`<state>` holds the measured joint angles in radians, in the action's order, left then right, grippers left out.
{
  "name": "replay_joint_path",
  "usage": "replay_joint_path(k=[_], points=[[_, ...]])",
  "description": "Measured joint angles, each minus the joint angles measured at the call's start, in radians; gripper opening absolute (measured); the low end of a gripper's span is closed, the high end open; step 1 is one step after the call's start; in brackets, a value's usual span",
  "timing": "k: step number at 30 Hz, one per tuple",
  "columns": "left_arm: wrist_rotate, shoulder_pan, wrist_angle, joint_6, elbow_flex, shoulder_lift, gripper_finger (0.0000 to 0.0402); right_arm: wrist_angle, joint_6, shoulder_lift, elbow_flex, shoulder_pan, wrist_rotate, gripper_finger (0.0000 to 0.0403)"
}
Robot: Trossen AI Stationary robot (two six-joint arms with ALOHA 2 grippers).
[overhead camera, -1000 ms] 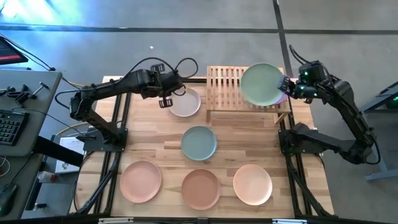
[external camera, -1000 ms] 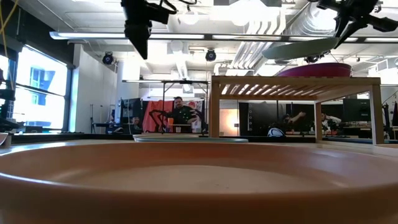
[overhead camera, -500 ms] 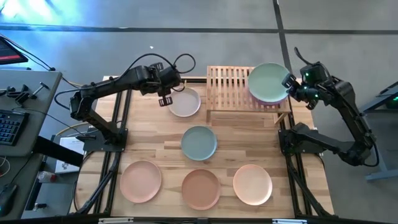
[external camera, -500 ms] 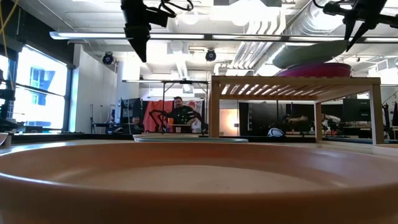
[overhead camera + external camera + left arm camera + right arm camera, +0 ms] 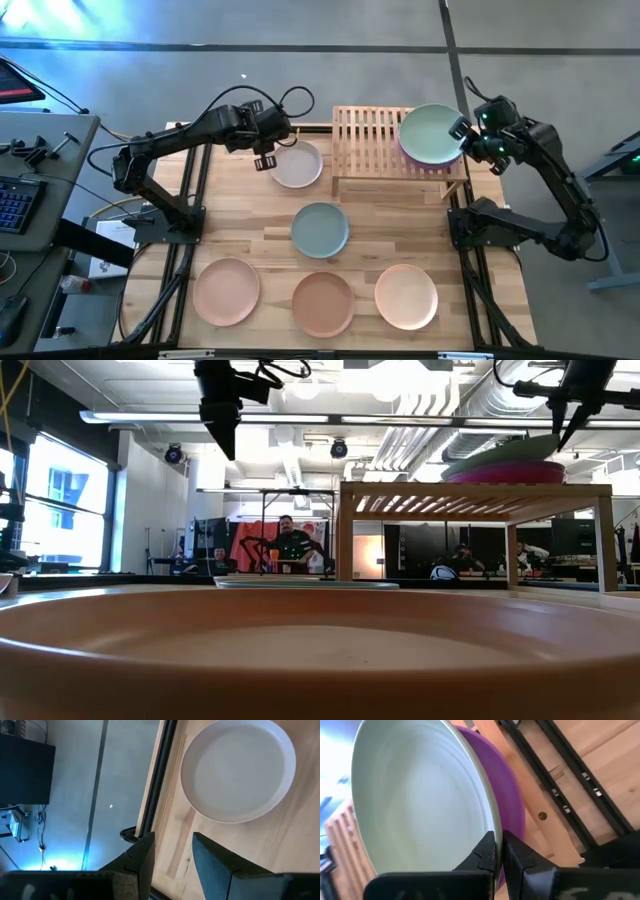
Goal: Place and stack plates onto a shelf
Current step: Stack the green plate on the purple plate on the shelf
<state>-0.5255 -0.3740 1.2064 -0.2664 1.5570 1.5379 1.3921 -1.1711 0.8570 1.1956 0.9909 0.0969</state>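
My right gripper (image 5: pixel 462 130) is over the right end of the slatted wooden shelf (image 5: pixel 365 135), shut on the mint green plate (image 5: pixel 430 134). That plate lies tilted over a purple plate (image 5: pixel 512 810) on the shelf top, which shows magenta in the low view (image 5: pixel 505 472). My left gripper (image 5: pixel 265 160) hangs open above the table, just left of a pale plate (image 5: pixel 297 165) that lies flat on the wood. In the left wrist view its fingers (image 5: pixel 172 855) stand apart short of this plate (image 5: pixel 237 767). My right gripper pinches the mint plate's rim (image 5: pixel 487 827) at its right edge, one finger on the upper face and one beneath. The fingers come from the table's right, slanting down. The plate (image 5: pixel 500 455) tilts up toward the gripper; its lower left edge meets the purple plate.
A grey-teal plate (image 5: pixel 320 229) lies mid-table. A peach-pink plate (image 5: pixel 227 290), a terracotta plate (image 5: pixel 323 303) and a cream plate (image 5: pixel 406 296) line the near edge. The shelf's left half shows bare slats. People sit in the room beyond the table.
My right gripper has moved toward the table's right and down, still shut on the mint plate. The plate has gone from hanging clear above the shelf to lying tilted on the purple plate, its left edge lowest.
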Motion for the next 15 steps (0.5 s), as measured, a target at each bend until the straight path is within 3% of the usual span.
replay_joint_path(k=[15], points=[[0.000, 0.000, 0.000, 0.000, 0.000, 0.000, 0.0120, -0.001, 0.026, 0.025, 0.000, 0.000, 0.009, 0.0000]])
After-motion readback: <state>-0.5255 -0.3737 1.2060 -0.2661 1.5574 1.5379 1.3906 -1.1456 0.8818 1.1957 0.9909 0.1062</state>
